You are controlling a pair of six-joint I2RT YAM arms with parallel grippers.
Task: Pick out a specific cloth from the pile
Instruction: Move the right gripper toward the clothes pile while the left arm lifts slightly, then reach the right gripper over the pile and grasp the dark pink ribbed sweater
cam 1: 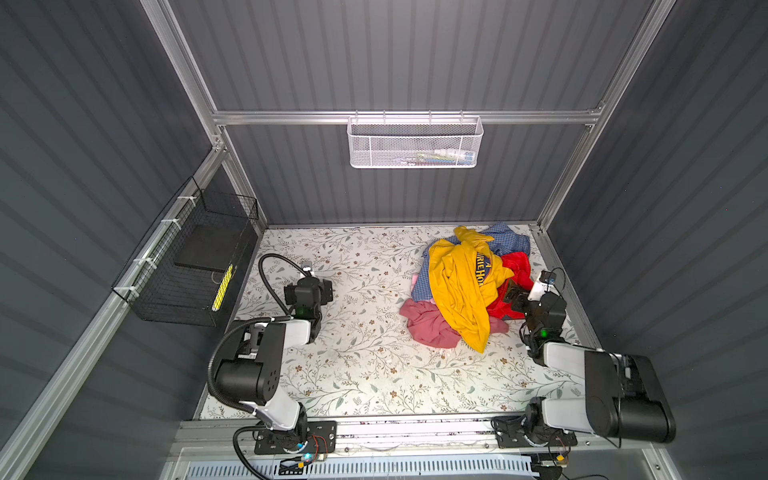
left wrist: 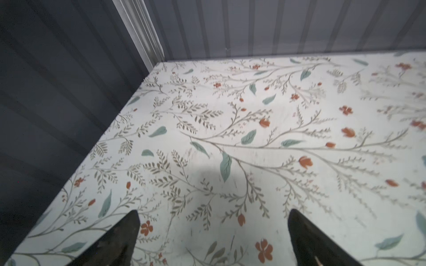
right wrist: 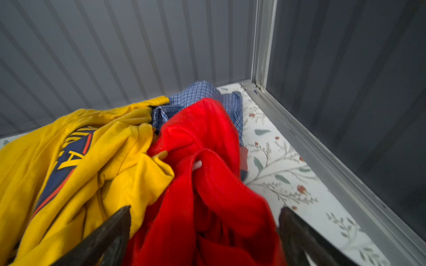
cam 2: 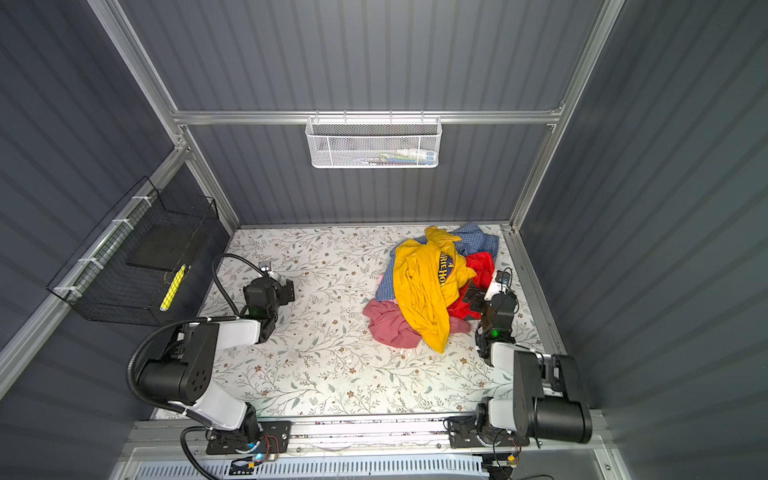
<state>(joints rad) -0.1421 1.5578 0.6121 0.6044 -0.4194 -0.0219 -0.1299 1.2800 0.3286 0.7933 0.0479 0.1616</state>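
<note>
The pile (cam 1: 469, 286) sat on the floral tabletop (cam 1: 361, 374) towards the far right corner. A yellow shirt (cam 1: 461, 291) with navy lettering was draped over its top and down its near side. A blue checked shirt (cam 1: 509, 241) lay at the back and a red garment (cam 1: 517, 266) on the right.

The cloth (cam 1: 428, 324), a plain dusty rose, lay crumpled at the pile's near-left foot, resting on the tabletop. Its right part was tucked under the yellow shirt's hanging edge, and its left part was open to view from above in both top views. A small pale pink scrap (cam 1: 415, 280) showed just beyond it, beside the blue checks.

The right tool (right wrist: 205, 208) was at the pile's right side, over the red garment, with its jaws spread wide and nothing gripped. Whether its fingers (right wrist: 110, 232) touched the fabric could not be told. The red garment and the yellow shirt lay between this tool and the cloth.

The left tool (left wrist: 213, 210) was well apart from the pile, on the left over bare tabletop, also wide open and empty.

A white mesh basket (cam 1: 415, 143) hung on the back wall. A black wire basket (cam 1: 187, 266) hung on the left wall and held a flat dark item and something yellow.
</note>
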